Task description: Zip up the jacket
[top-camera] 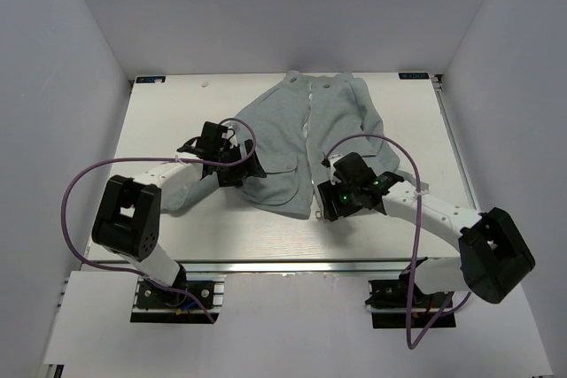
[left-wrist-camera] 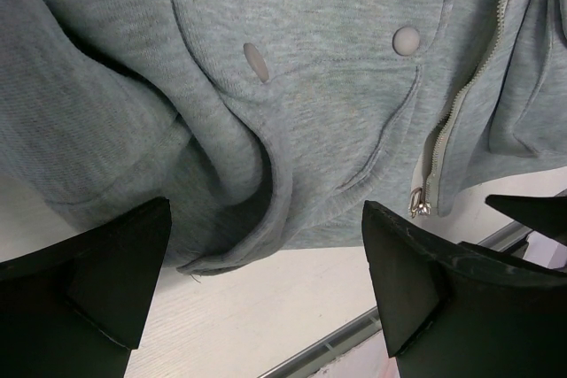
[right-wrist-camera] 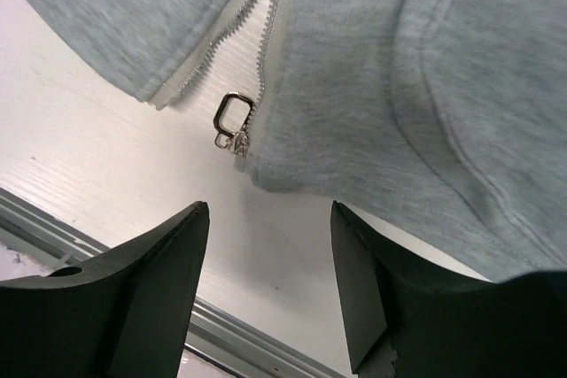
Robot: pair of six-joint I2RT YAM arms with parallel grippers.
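Observation:
The light grey jacket (top-camera: 306, 126) lies front up on the white table, collar at the far side. Its centre zipper runs down to the near hem. My left gripper (top-camera: 246, 171) hovers open over the jacket's lower left panel. In the left wrist view the open gripper (left-wrist-camera: 266, 263) frames the hem, a flap pocket (left-wrist-camera: 337, 95) and the zipper slider (left-wrist-camera: 418, 204). My right gripper (top-camera: 325, 203) is open at the near hem by the zipper's bottom. In the right wrist view the open gripper (right-wrist-camera: 270, 254) sits just short of the silver zipper pull (right-wrist-camera: 232, 121), touching nothing.
The table (top-camera: 177, 121) is walled by white panels on three sides. An aluminium rail (top-camera: 292, 265) runs along the near edge and also shows in the right wrist view (right-wrist-camera: 248, 343). Purple cables loop over both arms.

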